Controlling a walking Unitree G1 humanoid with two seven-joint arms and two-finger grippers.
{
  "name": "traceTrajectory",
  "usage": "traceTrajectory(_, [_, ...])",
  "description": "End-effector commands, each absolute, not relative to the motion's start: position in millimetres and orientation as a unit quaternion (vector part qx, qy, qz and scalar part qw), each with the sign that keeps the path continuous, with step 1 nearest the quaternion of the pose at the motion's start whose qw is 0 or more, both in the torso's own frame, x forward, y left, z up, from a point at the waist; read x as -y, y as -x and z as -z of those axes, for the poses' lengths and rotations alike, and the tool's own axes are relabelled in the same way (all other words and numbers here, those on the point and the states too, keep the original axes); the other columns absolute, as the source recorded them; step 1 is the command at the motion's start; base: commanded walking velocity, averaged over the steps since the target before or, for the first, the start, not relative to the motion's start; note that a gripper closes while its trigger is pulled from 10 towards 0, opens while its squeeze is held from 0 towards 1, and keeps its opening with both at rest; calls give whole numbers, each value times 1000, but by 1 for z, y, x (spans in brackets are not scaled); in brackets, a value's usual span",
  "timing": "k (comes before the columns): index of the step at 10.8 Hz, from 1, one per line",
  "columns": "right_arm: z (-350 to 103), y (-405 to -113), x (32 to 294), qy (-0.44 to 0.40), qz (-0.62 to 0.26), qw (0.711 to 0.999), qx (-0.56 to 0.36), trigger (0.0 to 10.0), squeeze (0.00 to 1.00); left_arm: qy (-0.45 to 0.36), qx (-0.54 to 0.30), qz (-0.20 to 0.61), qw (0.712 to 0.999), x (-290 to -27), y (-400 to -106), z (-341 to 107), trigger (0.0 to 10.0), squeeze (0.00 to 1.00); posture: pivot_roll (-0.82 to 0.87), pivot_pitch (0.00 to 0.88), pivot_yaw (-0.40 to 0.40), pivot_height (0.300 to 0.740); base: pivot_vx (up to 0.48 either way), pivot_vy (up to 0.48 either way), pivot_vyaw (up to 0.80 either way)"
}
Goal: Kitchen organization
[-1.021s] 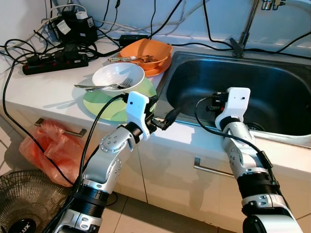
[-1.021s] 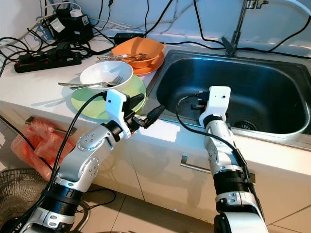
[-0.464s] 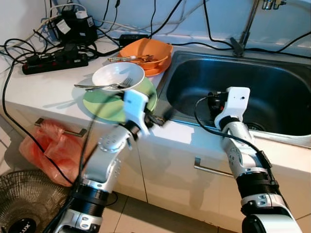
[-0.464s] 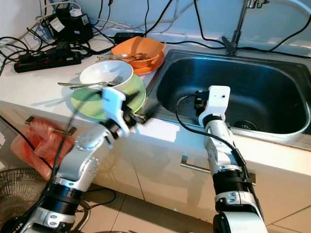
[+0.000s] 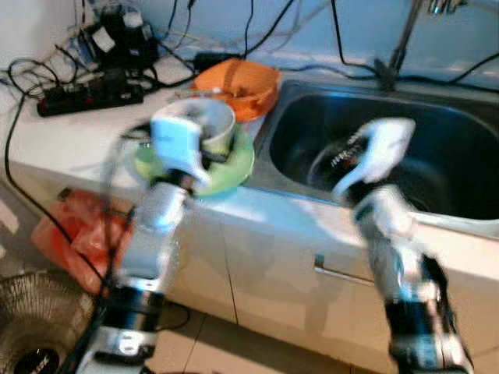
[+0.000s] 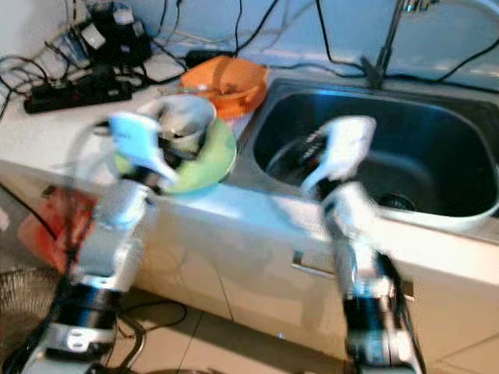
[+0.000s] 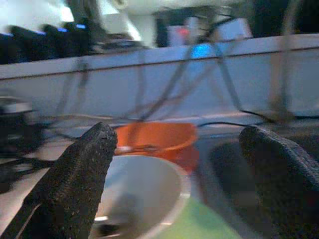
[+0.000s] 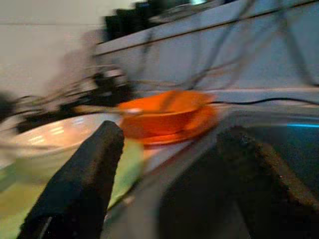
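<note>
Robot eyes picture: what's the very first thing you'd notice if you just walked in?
Probably the bright orange bowl at the back of the counter, right beside the big dark sink. In front of it a white bowl sits on a lime-green plate, with the blurred left gripper open just before it. The right gripper, also open, hangs over the sink.

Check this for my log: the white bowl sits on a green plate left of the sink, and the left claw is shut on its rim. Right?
Not quite. The left wrist view shows the left claw open, its fingers spread apart before the white bowl, gripping nothing. The bowl does sit on the green plate left of the sink.
</note>
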State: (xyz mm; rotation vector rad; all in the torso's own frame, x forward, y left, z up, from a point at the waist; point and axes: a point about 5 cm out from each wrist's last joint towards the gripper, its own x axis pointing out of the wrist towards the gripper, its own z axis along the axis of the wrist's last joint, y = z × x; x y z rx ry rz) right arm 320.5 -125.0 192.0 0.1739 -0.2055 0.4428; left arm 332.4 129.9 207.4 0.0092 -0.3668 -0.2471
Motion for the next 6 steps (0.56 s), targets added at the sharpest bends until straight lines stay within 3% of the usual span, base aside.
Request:
traceTrajectory(1, [-198, -316, 125, -84, -236, 962, 108, 10000, 1000, -5, 182, 97, 978, -139, -333, -207, 10000, 1000, 35, 37, 66, 740, 0, 0, 0])
traceTrajectory(5, [-204, -301, 122, -81, -310, 943, 93, 10000, 1000, 22, 186, 8, 982, -164, -320, -201, 10000, 1000, 43, 28, 58, 740, 0, 0, 0])
traceTrajectory(6, [-204, -292, 115, -75, -370, 923, 76, 10000, 204, 41, 166, -11, 985, -168, -321, -193, 10000, 43, 41, 24, 59, 740, 0, 0, 0])
